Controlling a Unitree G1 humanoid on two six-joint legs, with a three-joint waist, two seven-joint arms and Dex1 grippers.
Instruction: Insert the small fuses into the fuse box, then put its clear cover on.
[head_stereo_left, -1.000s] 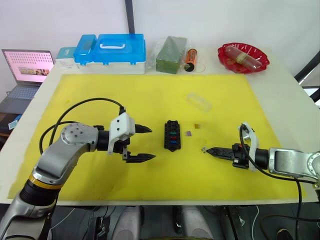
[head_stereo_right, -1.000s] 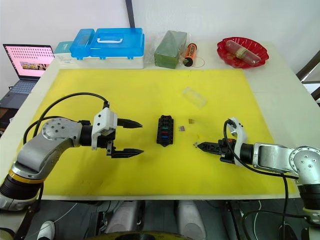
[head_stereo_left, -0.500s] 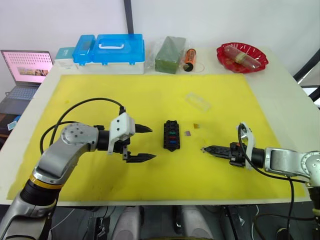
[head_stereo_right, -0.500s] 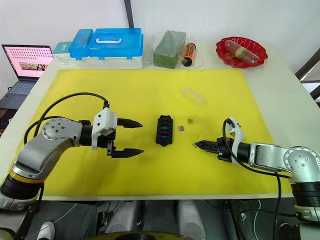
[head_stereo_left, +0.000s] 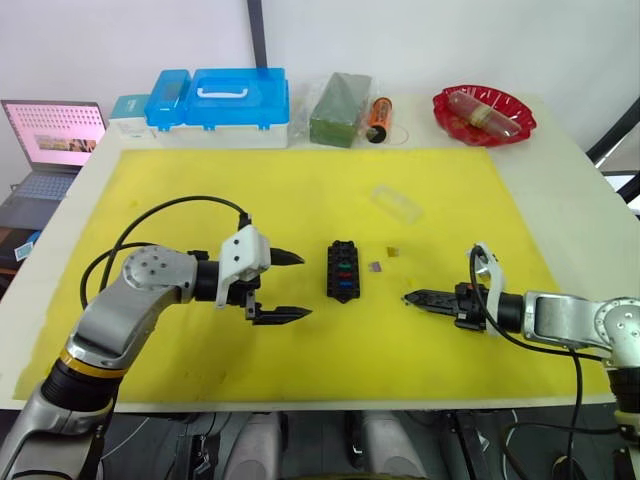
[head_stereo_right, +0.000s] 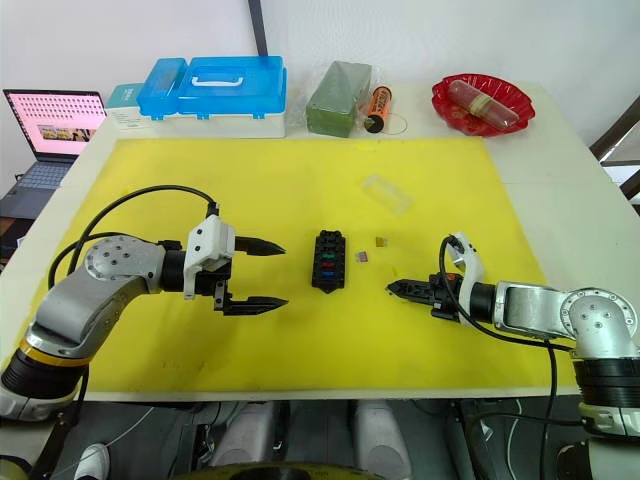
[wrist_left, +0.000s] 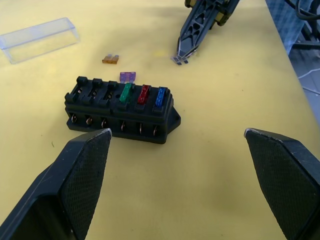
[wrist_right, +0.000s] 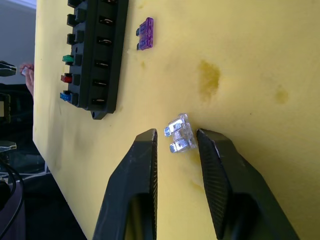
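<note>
My left claw (head_stereo_left: 285, 287) hangs spread wide over the yellow mat (head_stereo_left: 300, 190), just left of the fuse box (head_stereo_left: 343, 271). My right claw (wrist_right: 176, 145) is low on the mat, its fingers slightly parted around a clear grey fuse (wrist_right: 180, 135) lying between them. The box holds green (wrist_left: 125, 93), red (wrist_left: 143, 94) and blue (wrist_left: 160, 97) fuses. Beside it lie a purple fuse (wrist_left: 128, 76) and an orange one (wrist_left: 110, 59). Farther back on the surface, the clear cover (head_stereo_left: 397, 204) rests apart.

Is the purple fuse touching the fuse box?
Apart. The right wrist view shows yellow mat between the purple fuse and the fuse box; the fuse lies loose beside it.
</note>
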